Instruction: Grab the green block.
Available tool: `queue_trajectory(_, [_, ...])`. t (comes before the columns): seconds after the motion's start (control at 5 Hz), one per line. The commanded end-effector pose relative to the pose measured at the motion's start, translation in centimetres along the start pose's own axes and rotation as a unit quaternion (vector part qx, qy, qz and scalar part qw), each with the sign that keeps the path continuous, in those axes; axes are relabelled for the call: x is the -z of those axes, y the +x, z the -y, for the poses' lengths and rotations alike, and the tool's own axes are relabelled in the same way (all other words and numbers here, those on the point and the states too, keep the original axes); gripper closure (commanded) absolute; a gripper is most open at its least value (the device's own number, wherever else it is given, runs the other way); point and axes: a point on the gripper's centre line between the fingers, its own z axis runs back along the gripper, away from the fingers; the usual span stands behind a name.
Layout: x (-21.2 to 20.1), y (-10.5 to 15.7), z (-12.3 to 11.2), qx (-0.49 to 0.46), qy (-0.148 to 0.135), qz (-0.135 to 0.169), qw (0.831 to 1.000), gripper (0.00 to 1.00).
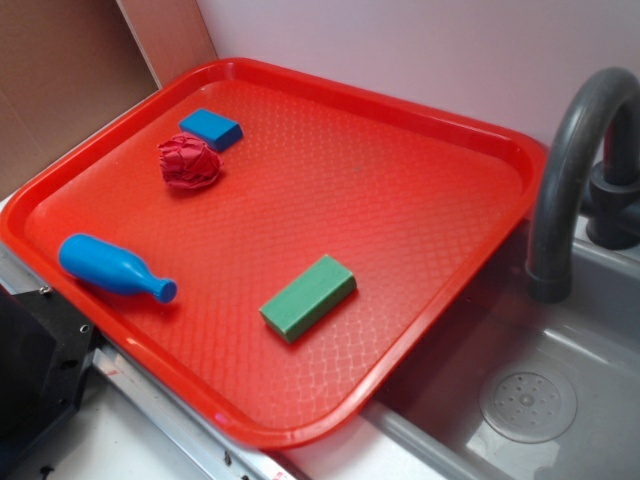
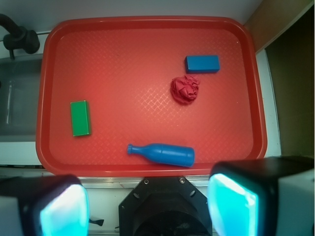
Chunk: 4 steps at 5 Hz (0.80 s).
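A red tray [image 1: 300, 420] is seen laid across the counter with one edge overhanging a grey sink [image 1: 560, 390], its raised rim keeping four loose things in place. The largest of these, a blue pin [image 2: 162, 154], is shown on its side near the tray's front edge, so it can only roll as far as the rim. The green block [image 2: 80, 118] is found lying flat near the sink-side edge, well apart from everything else and open to a grasp from above. A crumpled red ball [image 2: 185, 89] is set just beside a small blue block [image 2: 202, 64] at the far side. The gripper [image 2: 147, 206] is held high with jaws released and nothing between them, judged ready to descend.
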Motion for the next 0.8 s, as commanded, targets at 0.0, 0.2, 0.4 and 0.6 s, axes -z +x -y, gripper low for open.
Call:
queue_trajectory(0.0, [0.0,0.0,0.0,0.000,0.000,0.000,1.000,0.00])
queue_trajectory(0.2, [1.2,1.1,2.5,-0.041,-0.005,0.052,0.998,0.00])
queue_trajectory(0.4, [2.3,2.6,4.8,-0.031,-0.029,0.070,0.997,0.00])
queue_trajectory(0.6, [3.8,3.9,7.5,0.011,-0.057,0.071,0.996,0.00])
